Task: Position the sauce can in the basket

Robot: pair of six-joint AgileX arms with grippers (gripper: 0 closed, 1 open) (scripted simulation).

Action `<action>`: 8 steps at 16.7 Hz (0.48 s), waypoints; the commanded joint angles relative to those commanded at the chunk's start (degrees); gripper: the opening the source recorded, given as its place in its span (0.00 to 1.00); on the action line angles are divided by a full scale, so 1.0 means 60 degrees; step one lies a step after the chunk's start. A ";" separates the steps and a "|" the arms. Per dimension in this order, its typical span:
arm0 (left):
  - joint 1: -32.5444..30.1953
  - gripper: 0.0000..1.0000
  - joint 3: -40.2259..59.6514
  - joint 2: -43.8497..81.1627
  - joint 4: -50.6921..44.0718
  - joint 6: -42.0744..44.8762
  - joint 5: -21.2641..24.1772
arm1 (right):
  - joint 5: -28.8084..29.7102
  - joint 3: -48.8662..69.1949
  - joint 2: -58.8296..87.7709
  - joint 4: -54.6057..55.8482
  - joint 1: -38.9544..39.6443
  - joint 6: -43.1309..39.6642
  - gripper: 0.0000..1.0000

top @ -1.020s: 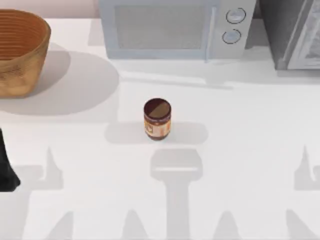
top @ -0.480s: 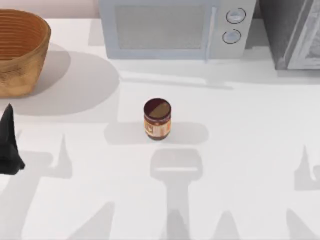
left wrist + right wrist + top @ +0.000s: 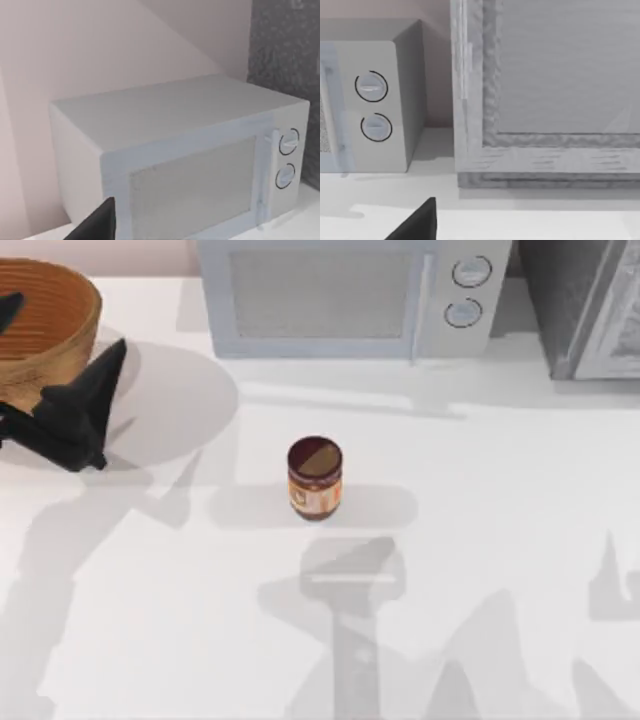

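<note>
One sauce can (image 3: 315,478) stood upright mid-table, ungrasped; left gripper (image 3: 60,405) beside basket (image 3: 45,350), jaw state unclear; should approach can squarely

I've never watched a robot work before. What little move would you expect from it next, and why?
Probably the left hand should swing right toward the small brown-topped, orange-labelled sauce can. The can stands upright mid-table, untouched, while that hand sits beside the large woven wicker basket, far from it.

Simulated kitchen: white counter (image 3: 500,490), microwave (image 3: 350,300), grey appliance (image 3: 590,310) beside
</note>
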 joint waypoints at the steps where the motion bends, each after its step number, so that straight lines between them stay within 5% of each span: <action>1: -0.0055 1.00 0.0380 0.1023 0.0625 0.0002 0.0546 | 0.0000 0.0000 0.0000 0.0000 0.0000 0.0000 1.00; 8: -0.0500 1.00 0.2922 0.8070 0.4820 0.0049 0.4306 | 0.0000 0.0000 0.0000 0.0000 0.0000 0.0000 1.00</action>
